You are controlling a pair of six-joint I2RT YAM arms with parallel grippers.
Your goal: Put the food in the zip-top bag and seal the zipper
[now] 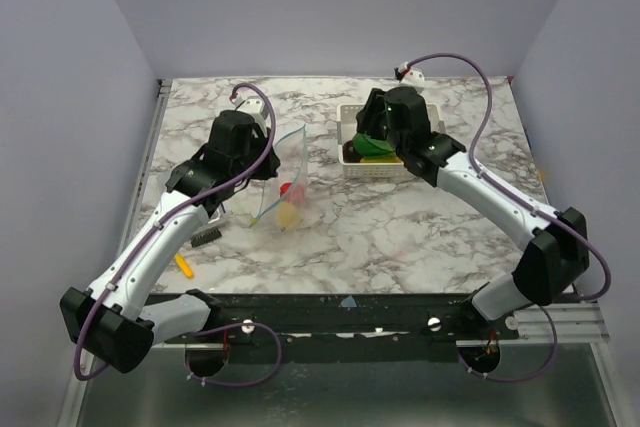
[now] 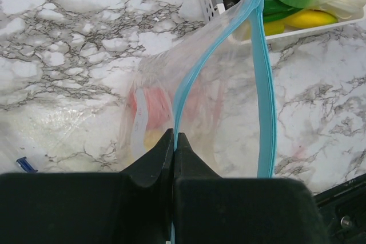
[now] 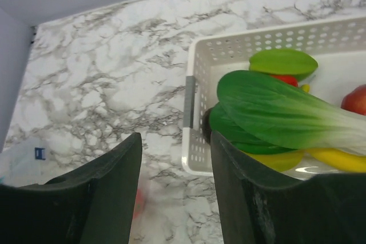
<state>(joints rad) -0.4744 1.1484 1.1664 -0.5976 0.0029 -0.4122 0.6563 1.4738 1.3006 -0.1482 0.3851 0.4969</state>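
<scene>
The clear zip-top bag (image 1: 285,177) stands open at the table's middle left, with a red piece (image 1: 286,189) and a yellow piece (image 1: 288,213) of food inside. My left gripper (image 2: 174,136) is shut on one side of the light blue zipper (image 2: 264,84), holding the mouth up; the other strip arcs free to the right. My right gripper (image 3: 174,141) is open and empty, hovering over the left end of the white basket (image 3: 229,50). A green bok choy (image 3: 274,107), a yellow piece (image 3: 337,158) and a red piece (image 3: 355,98) lie in the basket.
The basket (image 1: 352,112) sits at the back centre, just right of the bag. A small orange piece (image 1: 184,264) and a small black object (image 1: 207,236) lie on the marble near my left arm. A small blue clip (image 2: 26,164) lies left of the bag.
</scene>
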